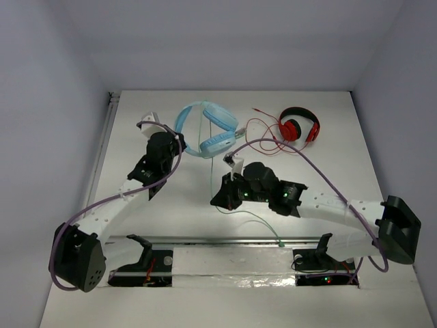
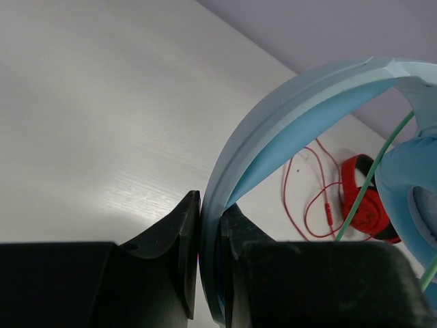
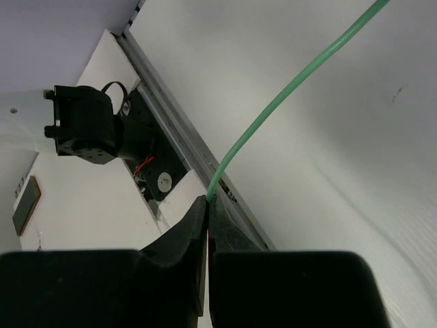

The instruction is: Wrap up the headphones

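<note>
Legend: I see the headphones [image 2: 287, 116] with a headband of smooth, matt pale blue plastic, and their cable [image 3: 287, 96] in a slick green rubbery sheath. The fingers [image 2: 172, 236] of the left gripper [image 2: 210, 229] and the right gripper [image 3: 207, 217] look like matt black plastic. I read the table [image 2: 102, 123] as white board with fine grain and satin sheen, its rail [image 3: 183, 137] as dull grey metal, the red headphones [image 1: 298, 125] as glossy plastic

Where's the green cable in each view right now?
Top external: green cable runs past the right gripper to the near rail.
Left wrist: right edge, crossing the red headphones.
Right wrist: centre, pinched in the gripper.
Shared landmark: red headphones, top and left wrist only.
</note>
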`<state>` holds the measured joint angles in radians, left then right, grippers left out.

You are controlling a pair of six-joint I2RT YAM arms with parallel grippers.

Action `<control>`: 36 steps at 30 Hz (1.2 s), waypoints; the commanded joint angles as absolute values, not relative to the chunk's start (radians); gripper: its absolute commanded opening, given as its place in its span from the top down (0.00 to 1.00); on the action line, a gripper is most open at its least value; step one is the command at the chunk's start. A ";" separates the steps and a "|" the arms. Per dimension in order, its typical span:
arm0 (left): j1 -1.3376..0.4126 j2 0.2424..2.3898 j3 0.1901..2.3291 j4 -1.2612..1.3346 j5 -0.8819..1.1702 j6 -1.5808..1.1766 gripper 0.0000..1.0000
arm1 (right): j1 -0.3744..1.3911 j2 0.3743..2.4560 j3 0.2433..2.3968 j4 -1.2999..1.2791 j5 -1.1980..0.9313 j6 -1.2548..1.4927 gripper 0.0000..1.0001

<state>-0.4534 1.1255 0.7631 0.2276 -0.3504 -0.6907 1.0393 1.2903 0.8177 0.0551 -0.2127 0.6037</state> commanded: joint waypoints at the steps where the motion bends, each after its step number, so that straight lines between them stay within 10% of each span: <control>1: -0.463 1.118 0.762 0.390 -0.420 -0.732 1.00 | 1.057 1.258 0.873 -0.061 -0.207 0.583 1.00; 18: -0.709 1.106 0.638 0.143 -0.598 -0.640 1.00 | 1.057 1.381 1.212 -0.402 -0.241 0.402 1.00; 36: -0.841 0.950 0.666 -0.271 -0.368 -0.594 1.00 | 1.057 1.419 1.377 -0.710 0.306 0.279 1.00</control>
<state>-0.8345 0.9653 0.5896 -0.2672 -0.4370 -0.6121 1.0557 1.4422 1.3079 -0.6682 0.1036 0.3271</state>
